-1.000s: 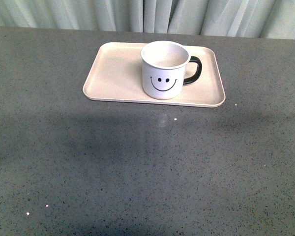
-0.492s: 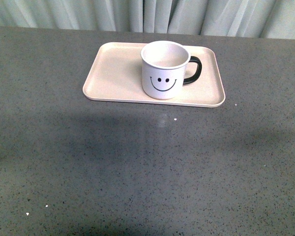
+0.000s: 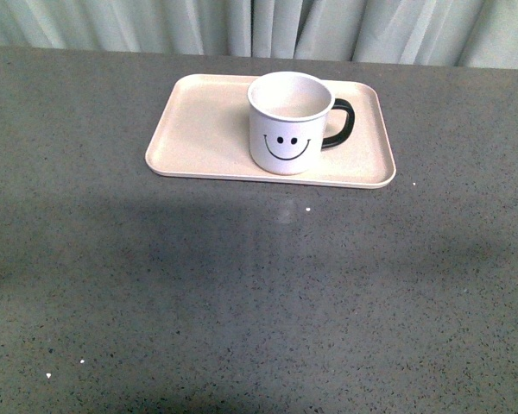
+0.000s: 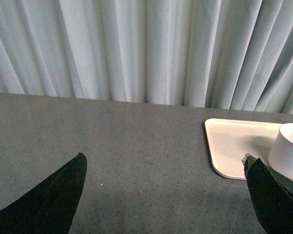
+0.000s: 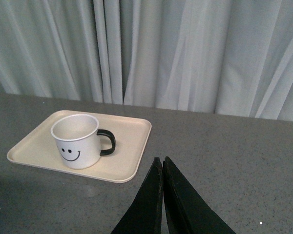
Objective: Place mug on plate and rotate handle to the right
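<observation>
**Mug resting on plate, handle to the right**

A white smiley mug (image 3: 291, 122) stands upright on the pink plate (image 3: 198, 129), its handle (image 3: 341, 123) pointing right. Left tool (image 4: 163, 195) is spread wide; right tool (image 5: 162, 168) is closed, empty. Keep both tools clear to avoid nudging it.

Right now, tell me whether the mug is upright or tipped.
Upright. The mug stands on its base on the plate, open rim facing up, smiley level, handle pointing right.
</observation>
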`<state>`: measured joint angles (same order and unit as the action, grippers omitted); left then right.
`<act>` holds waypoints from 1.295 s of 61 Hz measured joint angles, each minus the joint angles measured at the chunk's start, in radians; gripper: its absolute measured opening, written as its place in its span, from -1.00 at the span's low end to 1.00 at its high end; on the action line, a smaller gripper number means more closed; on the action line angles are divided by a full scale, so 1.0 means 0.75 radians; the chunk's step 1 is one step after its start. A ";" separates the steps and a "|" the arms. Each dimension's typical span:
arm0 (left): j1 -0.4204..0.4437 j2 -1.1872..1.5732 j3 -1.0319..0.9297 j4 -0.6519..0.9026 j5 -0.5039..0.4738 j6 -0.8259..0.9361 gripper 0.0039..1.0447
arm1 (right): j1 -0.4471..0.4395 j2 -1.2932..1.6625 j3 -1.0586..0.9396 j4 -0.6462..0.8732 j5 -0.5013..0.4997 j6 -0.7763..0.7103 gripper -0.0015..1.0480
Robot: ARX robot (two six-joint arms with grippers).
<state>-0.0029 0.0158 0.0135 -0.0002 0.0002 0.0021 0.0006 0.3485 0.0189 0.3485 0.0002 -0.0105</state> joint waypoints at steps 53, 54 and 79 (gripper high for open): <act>0.000 0.000 0.000 0.000 0.000 0.000 0.83 | 0.000 -0.456 0.000 -0.461 0.001 0.000 -0.97; 0.000 0.000 0.000 0.000 0.000 0.000 0.83 | 0.000 -0.456 0.000 -0.461 0.001 0.000 -0.97; 0.000 0.000 0.000 0.000 0.000 0.000 0.83 | 0.000 -0.457 0.000 -0.461 0.000 0.000 0.38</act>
<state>-0.0029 0.0158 0.0135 -0.0002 0.0002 0.0021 0.0006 0.0055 0.0189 0.0025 0.0002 -0.0105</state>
